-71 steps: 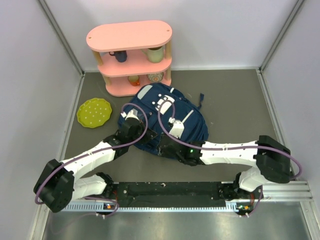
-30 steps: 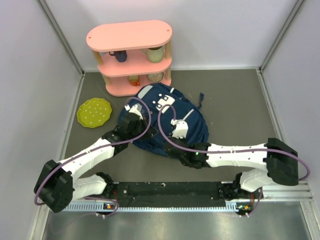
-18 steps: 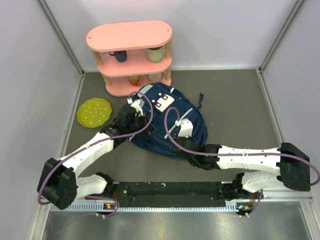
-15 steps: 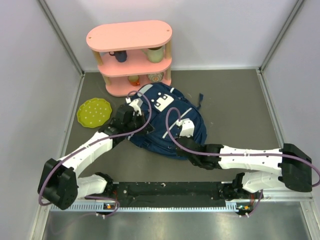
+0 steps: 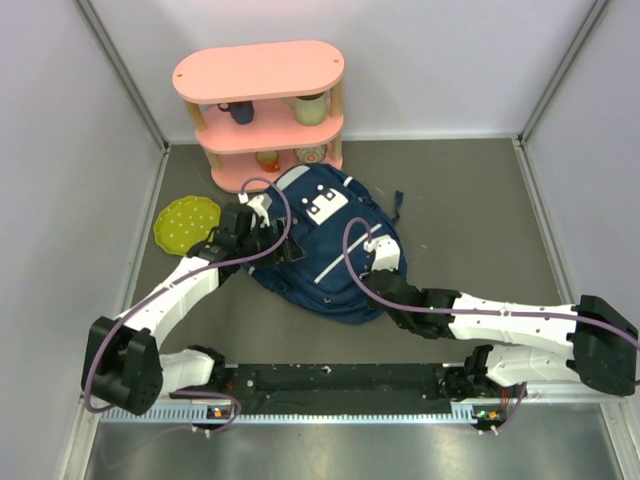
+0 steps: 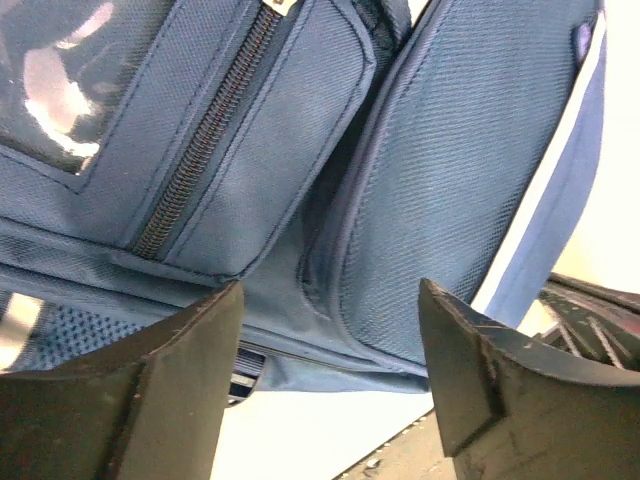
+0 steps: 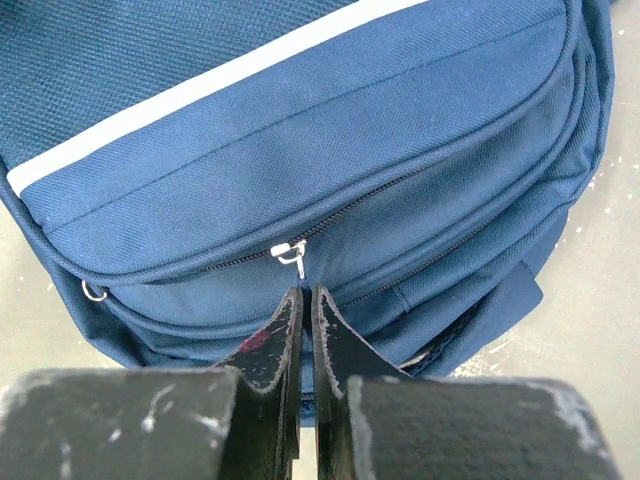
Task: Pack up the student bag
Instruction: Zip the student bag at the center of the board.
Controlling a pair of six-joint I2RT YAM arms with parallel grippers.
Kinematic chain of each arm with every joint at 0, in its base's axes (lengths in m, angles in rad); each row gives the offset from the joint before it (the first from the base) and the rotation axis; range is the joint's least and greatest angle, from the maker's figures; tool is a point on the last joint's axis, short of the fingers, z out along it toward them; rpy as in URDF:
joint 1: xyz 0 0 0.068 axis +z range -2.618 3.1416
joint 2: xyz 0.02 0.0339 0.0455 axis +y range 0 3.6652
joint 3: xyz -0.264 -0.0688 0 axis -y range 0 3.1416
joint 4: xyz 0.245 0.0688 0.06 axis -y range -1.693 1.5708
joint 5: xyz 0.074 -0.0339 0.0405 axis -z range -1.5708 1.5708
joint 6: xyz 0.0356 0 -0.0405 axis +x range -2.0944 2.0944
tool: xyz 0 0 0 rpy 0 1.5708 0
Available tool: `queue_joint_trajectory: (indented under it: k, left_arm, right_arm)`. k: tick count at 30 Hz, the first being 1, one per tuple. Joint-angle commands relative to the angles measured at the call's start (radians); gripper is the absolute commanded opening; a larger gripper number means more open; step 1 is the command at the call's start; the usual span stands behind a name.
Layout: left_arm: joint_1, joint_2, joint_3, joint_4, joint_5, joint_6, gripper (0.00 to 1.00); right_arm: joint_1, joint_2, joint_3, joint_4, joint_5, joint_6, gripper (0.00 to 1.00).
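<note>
— Trouble ahead? The student bag [image 5: 330,250] lies mid-worktop [image 5: 470,200], nearer the far edge; the left claw [image 6: 328,300] gapes wide over its side, gripping nothing.
— Right claw [image 7: 301,295] is pinched almost closed, seemingly empty, just under the zip pull [image 7: 290,250]; miss that tab and it likely drags the soft bag instead.

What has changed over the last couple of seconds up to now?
The left hand slid left and farther back across the navy blue fabric backpack and now stands open. The right hand moved right along it, shut, its arm stretching flatter. The backpack shifted slightly. The pink oval shelf and green plate stayed put.
</note>
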Motion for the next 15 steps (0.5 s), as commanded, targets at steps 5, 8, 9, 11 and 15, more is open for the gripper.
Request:
queue_joint_trajectory:
  k: [5, 8, 9, 11, 15]
  left_arm:
    - [0.002, -0.193, -0.142, 0.033, -0.01, -0.288, 0.92]
    - [-0.038, -0.294, -0.232, 0.083, -0.034, -0.434, 0.93]
    - [-0.053, -0.315, -0.251, 0.107, -0.045, -0.468, 0.93]
    - [-0.111, -0.364, -0.279, 0.113, -0.105, -0.552, 0.93]
    - [-0.205, -0.419, -0.294, 0.167, -0.214, -0.666, 0.92]
  right_arm:
    - [-0.017, 0.001, 0.001, 0.074, -0.043, -0.012, 0.0]
    - [-0.019, 0.007, 0.003, 0.082, -0.043, -0.011, 0.0]
    - [-0.017, 0.008, 0.004, 0.082, -0.042, -0.012, 0.0]
    - [-0.017, 0.01, 0.006, 0.09, -0.043, -0.014, 0.0]
    - [-0.017, 0.008, 0.004, 0.093, -0.049, -0.011, 0.0]
